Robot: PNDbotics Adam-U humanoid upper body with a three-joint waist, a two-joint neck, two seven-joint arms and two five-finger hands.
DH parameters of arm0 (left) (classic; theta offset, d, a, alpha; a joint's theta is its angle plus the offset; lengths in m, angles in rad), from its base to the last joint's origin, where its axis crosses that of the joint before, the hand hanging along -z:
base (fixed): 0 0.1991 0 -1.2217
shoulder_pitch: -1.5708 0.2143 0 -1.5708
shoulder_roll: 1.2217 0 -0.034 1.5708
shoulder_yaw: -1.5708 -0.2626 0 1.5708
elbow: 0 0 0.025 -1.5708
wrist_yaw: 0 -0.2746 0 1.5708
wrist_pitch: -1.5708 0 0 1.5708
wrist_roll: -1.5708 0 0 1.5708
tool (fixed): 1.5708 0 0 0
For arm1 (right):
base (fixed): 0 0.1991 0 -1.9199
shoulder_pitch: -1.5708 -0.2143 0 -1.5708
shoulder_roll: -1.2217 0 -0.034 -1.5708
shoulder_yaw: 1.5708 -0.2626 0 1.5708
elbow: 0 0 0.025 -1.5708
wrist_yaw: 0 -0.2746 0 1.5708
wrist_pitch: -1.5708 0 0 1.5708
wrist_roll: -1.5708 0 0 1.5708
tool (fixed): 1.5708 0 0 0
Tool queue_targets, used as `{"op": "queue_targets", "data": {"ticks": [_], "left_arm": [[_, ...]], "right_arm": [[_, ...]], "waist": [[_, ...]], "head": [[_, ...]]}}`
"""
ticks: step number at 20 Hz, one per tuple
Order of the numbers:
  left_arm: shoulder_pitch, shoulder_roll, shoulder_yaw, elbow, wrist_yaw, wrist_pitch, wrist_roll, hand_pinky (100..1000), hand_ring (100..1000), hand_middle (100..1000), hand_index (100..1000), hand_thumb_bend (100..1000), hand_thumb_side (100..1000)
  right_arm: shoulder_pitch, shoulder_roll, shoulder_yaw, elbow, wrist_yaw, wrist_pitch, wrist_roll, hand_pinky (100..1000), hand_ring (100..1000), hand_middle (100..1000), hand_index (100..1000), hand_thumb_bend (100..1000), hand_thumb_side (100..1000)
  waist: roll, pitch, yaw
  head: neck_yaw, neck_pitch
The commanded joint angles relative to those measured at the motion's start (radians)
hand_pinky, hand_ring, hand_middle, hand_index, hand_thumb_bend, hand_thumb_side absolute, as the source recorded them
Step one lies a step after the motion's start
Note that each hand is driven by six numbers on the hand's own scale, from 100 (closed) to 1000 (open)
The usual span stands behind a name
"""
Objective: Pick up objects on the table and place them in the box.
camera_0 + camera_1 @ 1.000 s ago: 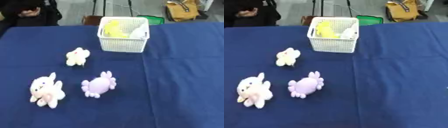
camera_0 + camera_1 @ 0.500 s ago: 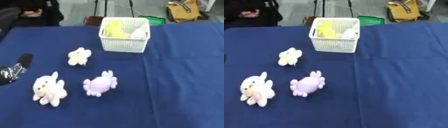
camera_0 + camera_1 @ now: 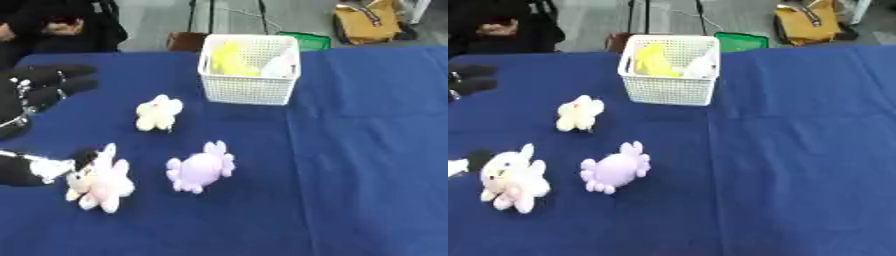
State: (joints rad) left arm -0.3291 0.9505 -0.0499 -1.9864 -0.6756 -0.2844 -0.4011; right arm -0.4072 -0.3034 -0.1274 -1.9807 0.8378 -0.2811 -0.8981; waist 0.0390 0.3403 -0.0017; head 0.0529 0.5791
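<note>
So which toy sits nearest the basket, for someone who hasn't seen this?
Find the white plastic mesh basket on the blue tablecloth. Nearer the camera and to its left lies a small cream plush toy, paler and smaller than the lilac and pink plush toys nearer still.

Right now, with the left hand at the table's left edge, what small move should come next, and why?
Probably bring the left hand down and right onto the pink-and-white plush. The hand is open and holds nothing, that toy lies nearest it, and the white basket already holds a yellow and a white item.
</note>
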Motion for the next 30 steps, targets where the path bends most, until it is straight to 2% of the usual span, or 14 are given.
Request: {"op": "queue_targets", "data": {"ticks": [1, 4, 5, 8, 11, 17, 21, 30], "left_arm": [[-0.029, 0.07, -0.008, -0.014, 0.025, 0.002, -0.11, 915, 963, 953, 1000, 578, 754], [-0.047, 0.079, -0.014, -0.014, 0.042, 0.014, -0.187, 918, 965, 957, 1000, 601, 728], [-0.049, 0.09, -0.02, -0.014, 0.032, 0.02, -0.226, 944, 980, 987, 1000, 671, 615], [-0.063, 0.099, -0.031, -0.014, -0.022, 0.048, -0.362, 967, 989, 995, 1000, 700, 603], [-0.075, 0.093, -0.037, -0.014, -0.05, 0.076, -0.448, 982, 992, 1000, 1000, 721, 603], [-0.103, 0.089, -0.06, -0.005, -0.153, 0.079, -0.504, 983, 986, 1000, 1000, 621, 565], [-0.133, 0.072, -0.084, 0.037, -0.182, 0.071, -0.506, 977, 983, 1000, 1000, 619, 560], [-0.189, 0.024, -0.098, 0.131, -0.182, 0.051, -0.506, 973, 978, 994, 1000, 602, 562]], "right_arm": [[-0.005, -0.011, 0.005, -0.019, -0.009, -0.014, -0.009, 741, 705, 619, 813, 100, 944], [-0.005, -0.011, 0.009, -0.019, -0.011, -0.016, -0.009, 741, 705, 619, 813, 100, 943], [-0.005, -0.011, 0.011, -0.019, -0.013, -0.017, -0.009, 741, 702, 615, 810, 100, 937], [-0.004, -0.009, 0.014, -0.019, -0.018, -0.018, -0.009, 740, 701, 611, 807, 100, 931], [-0.005, -0.009, 0.015, -0.019, -0.022, -0.019, -0.009, 739, 700, 608, 805, 100, 924], [-0.007, -0.008, 0.015, -0.019, -0.029, -0.022, -0.009, 738, 695, 601, 799, 100, 909], [-0.005, -0.008, 0.014, -0.019, -0.035, -0.024, -0.009, 737, 693, 599, 799, 100, 905], [-0.003, -0.008, 0.01, -0.019, -0.043, -0.027, -0.009, 738, 692, 596, 798, 100, 901]], "waist": [[0.002, -0.024, 0.0], [0.002, -0.025, -0.001], [0.003, -0.025, -0.003], [0.004, -0.025, -0.007], [0.004, -0.025, -0.009], [0.005, -0.024, -0.017], [0.006, -0.023, -0.022], [0.005, -0.021, -0.03]], "head": [[0.005, 0.001], [0.006, 0.001], [0.006, -0.001], [0.008, -0.004], [0.007, -0.006], [0.012, -0.007], [0.016, -0.009], [0.028, -0.008]]}}
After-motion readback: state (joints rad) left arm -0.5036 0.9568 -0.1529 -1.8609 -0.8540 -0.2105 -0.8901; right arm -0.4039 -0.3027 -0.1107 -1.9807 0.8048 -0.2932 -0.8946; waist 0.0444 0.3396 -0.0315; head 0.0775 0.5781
